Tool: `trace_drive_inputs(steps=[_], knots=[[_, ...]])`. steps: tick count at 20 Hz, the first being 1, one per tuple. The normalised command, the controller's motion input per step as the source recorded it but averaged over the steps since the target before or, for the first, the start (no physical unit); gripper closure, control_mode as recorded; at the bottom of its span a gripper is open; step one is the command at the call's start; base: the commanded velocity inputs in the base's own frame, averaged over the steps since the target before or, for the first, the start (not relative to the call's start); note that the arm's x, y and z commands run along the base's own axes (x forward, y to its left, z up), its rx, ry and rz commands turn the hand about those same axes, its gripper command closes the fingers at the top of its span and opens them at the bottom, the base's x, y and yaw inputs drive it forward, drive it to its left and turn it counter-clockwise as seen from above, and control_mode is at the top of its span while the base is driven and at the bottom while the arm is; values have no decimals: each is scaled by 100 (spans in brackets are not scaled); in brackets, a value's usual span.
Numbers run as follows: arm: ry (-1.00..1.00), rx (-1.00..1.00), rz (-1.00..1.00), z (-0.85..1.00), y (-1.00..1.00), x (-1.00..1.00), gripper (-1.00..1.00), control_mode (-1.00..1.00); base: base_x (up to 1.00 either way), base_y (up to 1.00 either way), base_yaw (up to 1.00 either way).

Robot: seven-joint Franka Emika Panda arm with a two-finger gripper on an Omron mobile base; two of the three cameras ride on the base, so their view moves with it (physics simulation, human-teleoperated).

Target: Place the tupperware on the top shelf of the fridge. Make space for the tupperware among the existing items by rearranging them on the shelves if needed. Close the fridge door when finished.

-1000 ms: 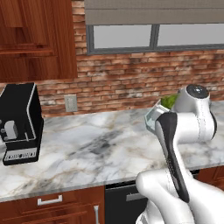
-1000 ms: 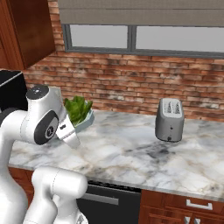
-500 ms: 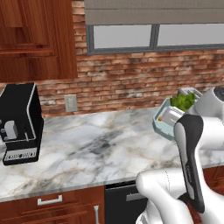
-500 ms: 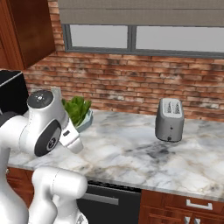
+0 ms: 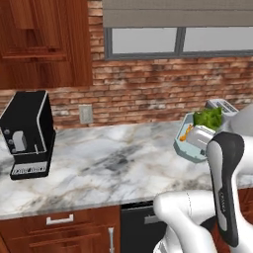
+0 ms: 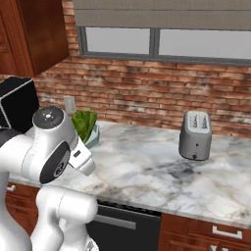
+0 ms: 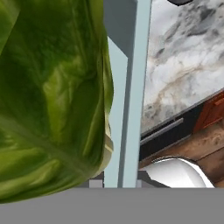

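Where the room begins at the left, dark wood wall cabinets [image 5: 44, 44] hang over a black coffee machine [image 5: 27, 136] standing on the grey-veined marble counter [image 5: 108, 168], with a pale wall outlet [image 5: 86, 114] on the red brick wall [image 5: 148, 94] just beside it. Centre: a grey-framed window [image 5: 178, 42] under a drawn grey blind [image 5: 178, 12], bare marble below, and beneath the counter edge a wooden drawer front [image 5: 59, 222] next to a dark dishwasher panel [image 5: 136, 227]. Right: the tupperware [image 5: 196, 141] — a pale blue tub holding green leaves and something orange — tilted in the air above the counter's right part, against the white arm [image 5: 225, 192]; the right base view shows it behind the arm's wrist and hand. Gripper fingers are hidden; the jaws are drawn together, apparently on the tub, whose rim runs up the hand view close to the lens. Far right — a silver toaster [image 6: 195, 135] upright on the marble, well apart from the tub.
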Motion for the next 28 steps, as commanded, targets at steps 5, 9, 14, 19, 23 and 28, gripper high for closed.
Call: trace_drive_inputs(steps=[5, 9, 14, 19, 23, 28], knots=[[0, 0, 0, 0, 0, 0, 100, 100, -69, 0, 26], [0, 0, 0, 0, 0, 0, 100, 100, -77, 0, 31], [0, 0, 0, 0, 0, 0, 100, 100, -55, 1, 34], [0, 0, 0, 0, 0, 0, 100, 100, -38, -4, 38], [0, 0, 0, 0, 0, 0, 100, 100, -53, -33, 23], [0, 0, 0, 0, 0, 0, 100, 100, -52, -49, 17]])
